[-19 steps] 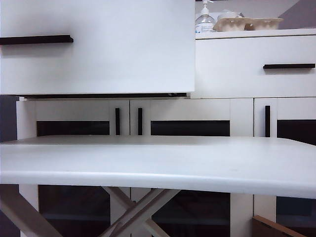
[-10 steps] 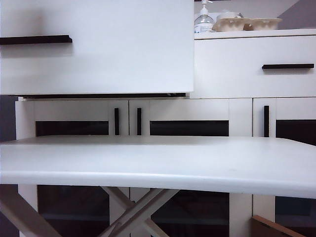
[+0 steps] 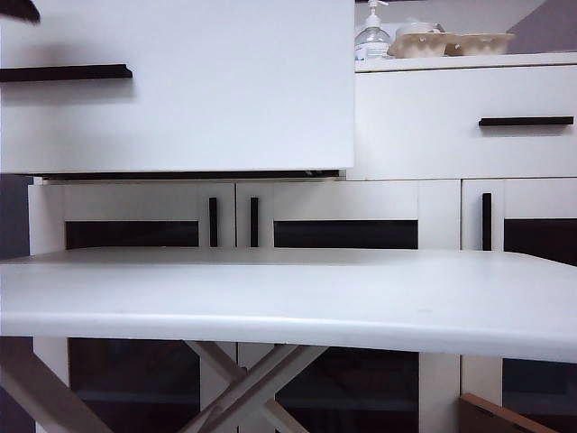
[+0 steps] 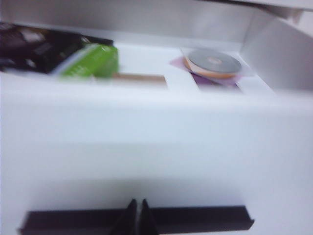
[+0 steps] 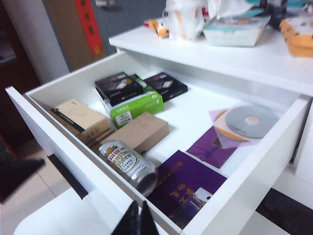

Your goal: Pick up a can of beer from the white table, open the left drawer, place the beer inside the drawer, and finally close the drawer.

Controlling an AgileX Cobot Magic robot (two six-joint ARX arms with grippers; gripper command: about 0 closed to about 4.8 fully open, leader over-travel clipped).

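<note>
Silver-white can of beer (image 5: pixel 128 166) lies on its side inside the left drawer (image 5: pixel 58 147), at the front wall, touching a brown cardboard box (image 5: pixel 139 133) and just beside a dark purple booklet (image 5: pixel 183 183). So the placing step looks done; only closing is left.

Rest of the drawer in the right wrist view: green box (image 5: pixel 137 110), two black boxes (image 5: pixel 120 87) behind it, tan box (image 5: pixel 78 117) at left, a disc in a sleeve (image 5: pixel 249 121) at right.

Right gripper (image 5: pixel 137 220) sits at the bottom edge of its view, above the drawer front, jaws fully together, holding nothing.

Left gripper (image 4: pixel 137 219) at the bottom centre of its blurred view, jaws also pressed together and empty, right in front of the black bar handle (image 4: pixel 195 218); contact with the bar can't be told through the blur.

Exterior view: drawer front (image 3: pixel 180 90) stands pulled out, big in the upper left, and the white table (image 3: pixel 288 307) carries no can.

Change from the two earlier exterior pictures: a dark shape (image 3: pixel 18 9) has come into the top left corner, probably the left arm, can't be sure. Drawer front has not shifted.

Judgement: can delivered, left gripper lined up at the handle, next move is the push to shut the drawer.
</note>
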